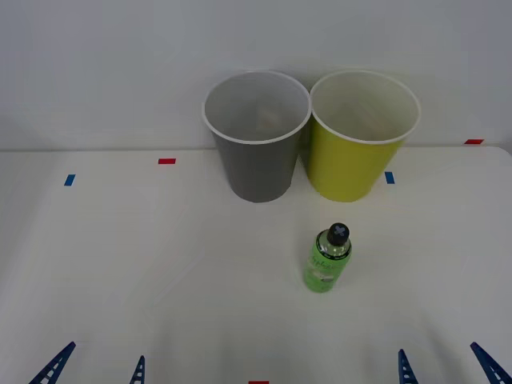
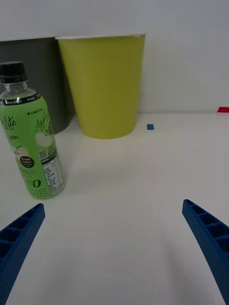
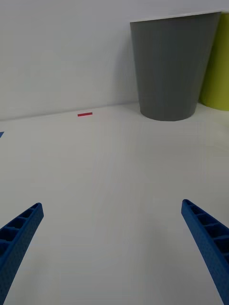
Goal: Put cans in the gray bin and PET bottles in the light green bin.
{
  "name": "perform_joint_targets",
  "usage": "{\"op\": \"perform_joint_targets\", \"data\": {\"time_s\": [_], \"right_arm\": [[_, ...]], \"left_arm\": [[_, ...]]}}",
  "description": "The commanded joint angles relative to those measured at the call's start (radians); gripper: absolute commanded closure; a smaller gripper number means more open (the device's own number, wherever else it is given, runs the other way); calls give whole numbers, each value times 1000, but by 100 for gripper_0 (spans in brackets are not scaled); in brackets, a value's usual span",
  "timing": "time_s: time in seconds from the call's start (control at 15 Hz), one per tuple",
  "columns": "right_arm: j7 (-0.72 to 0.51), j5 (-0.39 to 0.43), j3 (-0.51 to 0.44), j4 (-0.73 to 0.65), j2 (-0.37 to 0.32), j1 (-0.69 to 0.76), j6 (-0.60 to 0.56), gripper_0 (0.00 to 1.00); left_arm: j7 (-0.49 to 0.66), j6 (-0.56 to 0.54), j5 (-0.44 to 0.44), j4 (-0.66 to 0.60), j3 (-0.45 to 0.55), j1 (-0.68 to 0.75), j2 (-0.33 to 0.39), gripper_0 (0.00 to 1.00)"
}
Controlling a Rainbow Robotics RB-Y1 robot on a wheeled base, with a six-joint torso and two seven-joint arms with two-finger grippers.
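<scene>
Green PET bottle [image 1: 327, 259] stands upright near the light green bin [image 1: 357, 164]; gray bin [image 1: 256, 164] sits left. Left gripper [image 1: 96, 366] and right gripper [image 1: 446, 365], fingers spread, are cut off at the near edge.

I am looking down at a smooth white table [image 1: 120, 264] that is stretching out before me and meeting a plain pale wall [image 1: 104, 64] at its far edge. Small flat tape marks are lying stuck to the tabletop: a blue square marker [image 1: 70, 180] far to my left, a red rectangular strip [image 1: 166, 161] beside it, another blue square marker [image 1: 390, 178] to my right, a red strip [image 1: 474, 142] at the far right, and a red marker [image 1: 258, 382] sitting at the near edge.
</scene>
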Motion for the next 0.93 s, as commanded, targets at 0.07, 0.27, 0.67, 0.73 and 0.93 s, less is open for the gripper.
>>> {"op": "perform_joint_targets", "data": {"time_s": [0.07, 0.27, 0.67, 0.73, 0.93], "right_arm": [[120, -110, 78, 0, -85, -110, -7, 0], [137, -137, 110, 1, -125, -170, -10, 0], [131, -131, 116, 3, -118, -155, -39, 0], [131, -128, 130, 3, -111, -173, -27, 0], [140, -166, 196, 3, -110, -259, -19, 0]], "left_arm": [[0, 0, 0, 0, 0, 0, 0, 0], [0, 0, 0, 0, 0, 0, 0, 0], [0, 0, 0, 0, 0, 0, 0, 0], [0, 0, 0, 0, 0, 0, 0, 0], [0, 0, 0, 0, 0, 0, 0, 0]]}}
